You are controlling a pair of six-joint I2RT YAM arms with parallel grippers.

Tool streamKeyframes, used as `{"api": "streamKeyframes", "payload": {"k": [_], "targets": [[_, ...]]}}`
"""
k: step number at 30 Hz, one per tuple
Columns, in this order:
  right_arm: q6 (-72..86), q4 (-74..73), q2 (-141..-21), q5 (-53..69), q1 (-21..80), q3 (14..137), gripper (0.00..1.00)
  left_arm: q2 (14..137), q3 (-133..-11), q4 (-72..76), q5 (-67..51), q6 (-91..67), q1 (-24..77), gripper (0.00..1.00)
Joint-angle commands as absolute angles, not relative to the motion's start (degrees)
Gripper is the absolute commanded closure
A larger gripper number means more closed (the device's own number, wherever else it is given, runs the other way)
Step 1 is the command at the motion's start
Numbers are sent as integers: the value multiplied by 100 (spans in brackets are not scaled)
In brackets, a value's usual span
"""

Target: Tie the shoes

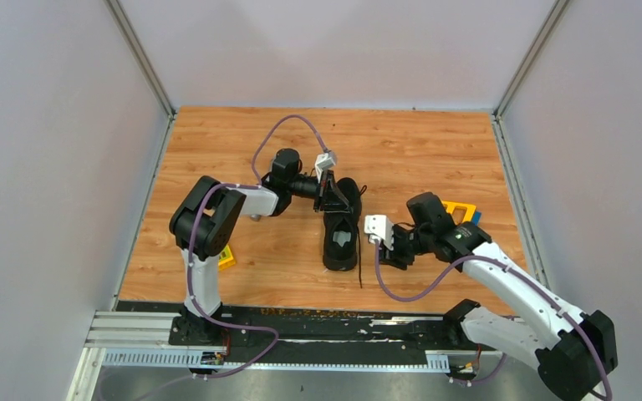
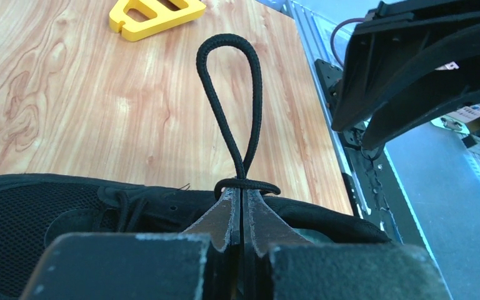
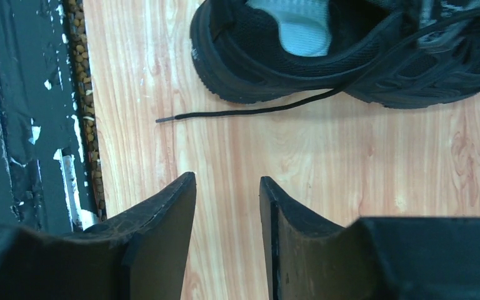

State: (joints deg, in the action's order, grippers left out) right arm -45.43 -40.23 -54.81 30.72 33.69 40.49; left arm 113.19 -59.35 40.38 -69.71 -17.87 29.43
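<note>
The black shoe [image 1: 341, 230] lies mid-table with its pale insole [image 3: 294, 25] showing. My left gripper [image 2: 244, 189] is shut on its black lace, above the shoe's [image 2: 69, 209] tongue. A lace loop [image 2: 231, 94] stands out beyond the tips, with a strand wrapped round its base. From above, the left gripper [image 1: 331, 197] sits over the far half of the shoe. My right gripper [image 3: 226, 181] is open and holds nothing, over bare wood just right of the shoe [image 3: 350, 59]. A loose lace end [image 3: 250, 111] trails on the table between the right gripper [image 1: 391, 257] and the shoe.
A yellow tool [image 1: 460, 210] lies behind the right arm, and another yellow piece [image 1: 226, 256] sits by the left arm's base. The black rail [image 3: 31, 112] runs along the table's near edge. Grey walls enclose the table on three sides.
</note>
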Motion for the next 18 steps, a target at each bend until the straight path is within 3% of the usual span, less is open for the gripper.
{"api": "streamKeyframes", "payload": {"k": [1,7,13,18], "targets": [[-4390,-4088,-5748,3003,3239,4899,56,11404,-5800,4809,-7445,-2150,2909,100],[-2889,-3966,-7226,4443,2377,6103,59,11468,-5871,4882,-7865,-2003,2890,100],[-3043,-3886,-8782,5154,1965,6851,65,11475,-5993,4527,-7773,-1906,2793,100],[-2847,-3719,-9402,5479,1849,7240,66,11372,-6219,3521,-7373,-1424,2665,100]]}}
